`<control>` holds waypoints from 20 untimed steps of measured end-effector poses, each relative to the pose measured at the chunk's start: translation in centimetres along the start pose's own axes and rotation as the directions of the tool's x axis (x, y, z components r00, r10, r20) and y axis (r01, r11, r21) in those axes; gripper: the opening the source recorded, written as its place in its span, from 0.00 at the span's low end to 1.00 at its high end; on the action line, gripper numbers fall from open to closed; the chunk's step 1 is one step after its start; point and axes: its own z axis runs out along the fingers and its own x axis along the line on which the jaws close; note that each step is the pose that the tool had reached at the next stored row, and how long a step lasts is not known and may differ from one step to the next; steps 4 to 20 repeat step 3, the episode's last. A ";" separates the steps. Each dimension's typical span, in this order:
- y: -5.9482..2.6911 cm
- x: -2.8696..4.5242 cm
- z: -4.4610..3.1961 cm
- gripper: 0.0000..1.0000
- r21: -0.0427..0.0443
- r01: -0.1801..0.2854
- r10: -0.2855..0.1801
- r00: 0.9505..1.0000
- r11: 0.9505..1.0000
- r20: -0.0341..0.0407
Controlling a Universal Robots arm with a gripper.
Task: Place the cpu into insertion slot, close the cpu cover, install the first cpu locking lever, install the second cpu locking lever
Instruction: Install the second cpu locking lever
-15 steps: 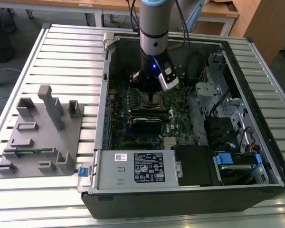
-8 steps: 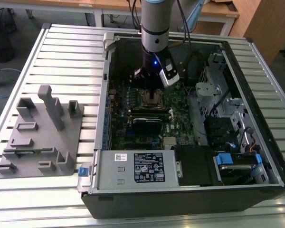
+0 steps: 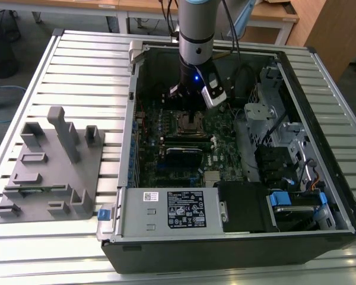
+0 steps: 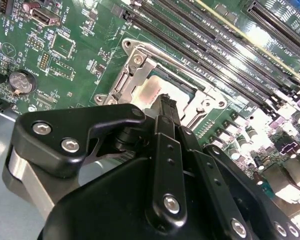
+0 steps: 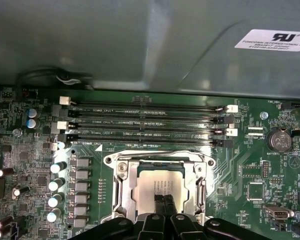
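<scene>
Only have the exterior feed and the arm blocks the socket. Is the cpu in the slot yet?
Observer: Yes. In the first wrist view the cpu lies flat in the insertion slot, silver top up.
Operator: Cover?
Observer: The cpu cover frames the chip, which shows through its window. It looks down, but I cannot tell whether it is latched.
Operator: Gripper?
Observer: The gripper hangs right over the cpu with its tips together and nothing between them.
</scene>
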 end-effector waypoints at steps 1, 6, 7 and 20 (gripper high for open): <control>0.01 0.00 0.00 0.11 0.000 0.000 0.000 1.000 1.000 0.000; 0.01 0.00 0.00 0.11 0.000 0.000 0.000 1.000 1.000 0.000; 0.01 0.00 0.00 0.11 0.000 0.000 0.000 1.000 1.000 0.000; 0.01 0.00 0.00 0.11 0.000 0.000 0.000 1.000 1.000 0.000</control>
